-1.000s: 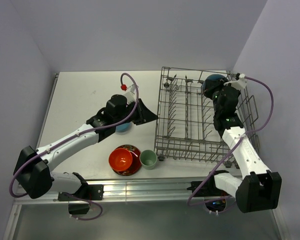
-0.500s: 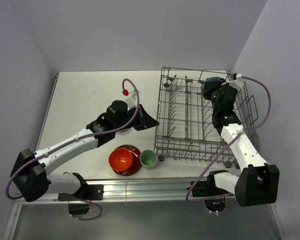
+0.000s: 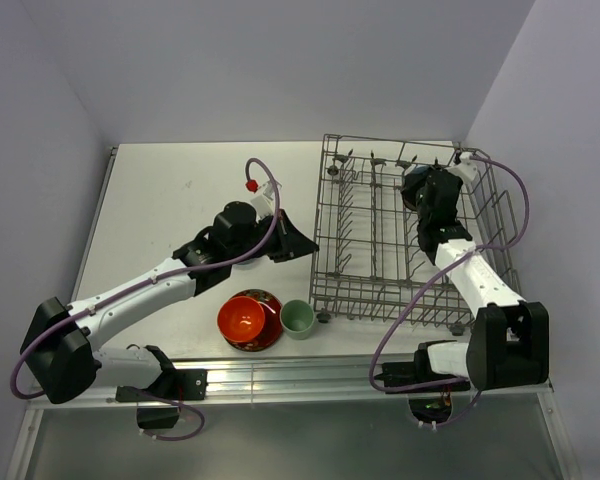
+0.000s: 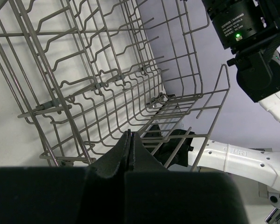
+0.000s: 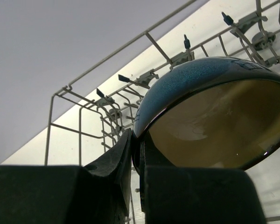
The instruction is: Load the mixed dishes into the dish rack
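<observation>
Dark bowl (image 5: 210, 121), pale inside, is pinched at its rim by the right gripper (image 5: 136, 140) over the dish rack's (image 3: 370, 240) far-right corner. Left gripper (image 4: 129, 140) is pressed together beside the rack.

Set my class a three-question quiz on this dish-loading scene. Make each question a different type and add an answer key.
1. True or false: the orange-red bowl sits on the red patterned plate.
2. Multiple choice: the right gripper is shut on (A) a spoon, (B) the rim of a dark bluish bowl with a tan inside, (C) nothing.
3. Fill in: the left gripper, facing the dish rack, is shut and ____.

Key: 1 true; 2 B; 3 empty.
</observation>
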Controlling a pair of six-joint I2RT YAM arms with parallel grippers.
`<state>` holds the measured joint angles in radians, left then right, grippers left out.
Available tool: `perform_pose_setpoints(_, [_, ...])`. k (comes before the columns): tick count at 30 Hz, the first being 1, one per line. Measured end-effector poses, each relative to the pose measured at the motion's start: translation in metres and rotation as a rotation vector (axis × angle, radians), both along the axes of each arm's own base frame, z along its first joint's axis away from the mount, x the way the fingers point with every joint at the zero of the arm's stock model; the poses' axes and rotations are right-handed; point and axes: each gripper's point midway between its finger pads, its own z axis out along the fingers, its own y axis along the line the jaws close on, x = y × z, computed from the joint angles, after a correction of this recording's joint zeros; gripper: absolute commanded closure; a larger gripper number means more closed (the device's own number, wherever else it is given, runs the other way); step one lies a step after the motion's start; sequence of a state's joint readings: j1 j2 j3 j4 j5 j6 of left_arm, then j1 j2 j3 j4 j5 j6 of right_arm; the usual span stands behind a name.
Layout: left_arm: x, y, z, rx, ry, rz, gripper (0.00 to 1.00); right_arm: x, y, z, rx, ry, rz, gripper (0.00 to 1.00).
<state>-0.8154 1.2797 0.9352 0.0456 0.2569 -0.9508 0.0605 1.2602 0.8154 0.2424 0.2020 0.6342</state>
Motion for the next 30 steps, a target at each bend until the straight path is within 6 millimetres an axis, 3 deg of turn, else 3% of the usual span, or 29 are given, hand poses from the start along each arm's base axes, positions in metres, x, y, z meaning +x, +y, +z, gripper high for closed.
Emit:
perform_pose_setpoints(15, [0.0, 0.0, 0.0, 0.002, -0.005, 0.001, 1.0, 0.0, -0.019, -0.01, -0.012, -0.005, -0.065, 1.0])
perform_pose_setpoints(21, [0.001, 0.0, -0.001, 0.005, -0.006, 0.005, 1.0, -0.011, -0.029, -0.022, -0.014, 0.006, -0.093, 1.0])
perform_pose_setpoints(30, [0.001, 0.0, -0.001, 0.005, -0.006, 0.005, 1.0, -0.014, -0.028, -0.024, -0.014, -0.025, -0.076, 1.0])
